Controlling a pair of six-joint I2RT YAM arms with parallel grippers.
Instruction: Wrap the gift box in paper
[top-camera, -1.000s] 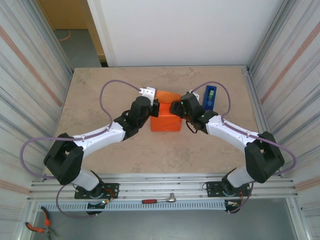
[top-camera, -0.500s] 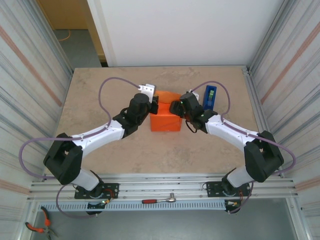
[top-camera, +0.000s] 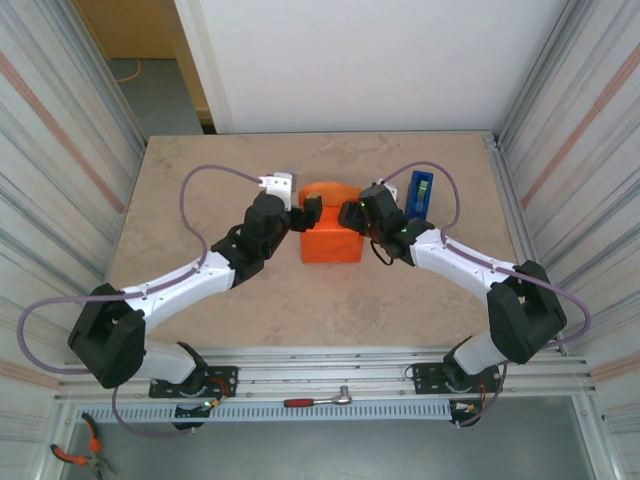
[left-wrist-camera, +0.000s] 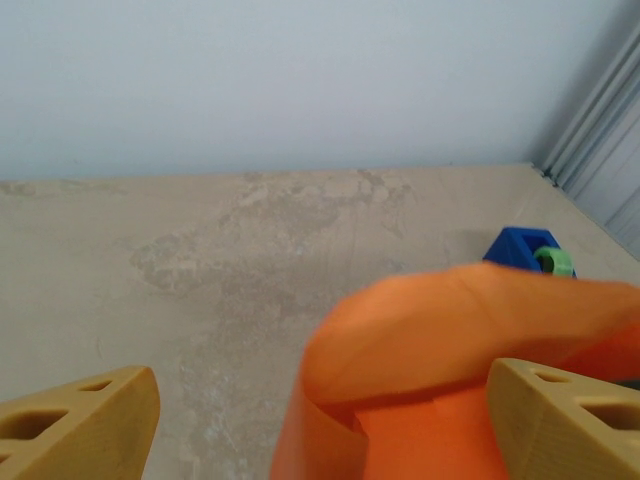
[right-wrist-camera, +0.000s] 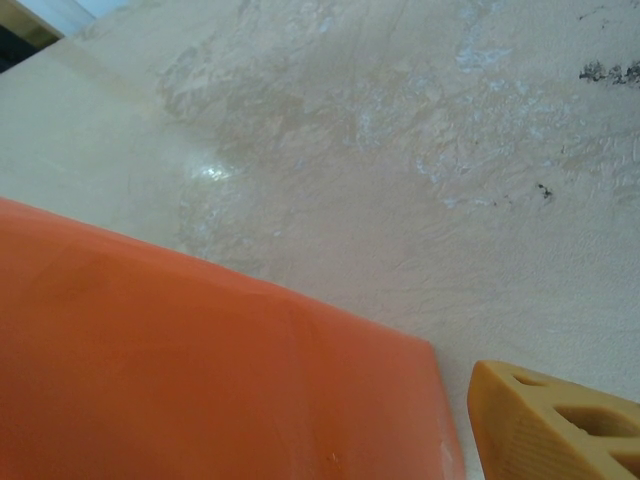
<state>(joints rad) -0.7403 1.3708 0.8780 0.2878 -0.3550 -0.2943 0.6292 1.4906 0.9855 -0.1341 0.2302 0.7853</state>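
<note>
Top external: the left gripper (top-camera: 308, 210) is gaping wide beside the paper (top-camera: 332, 240). The right gripper (top-camera: 349, 214) is hovering at its other side, its fingers open

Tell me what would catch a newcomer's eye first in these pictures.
The bright orange paper, folded into a boxy bundle at mid-table, stands out first against the beige top. The left gripper and the right gripper flank it on either side, and the left wrist view shows the left one's fingers spread wide around a bulging flap. A blue tape dispenser stands just to the right of the right gripper.
</note>
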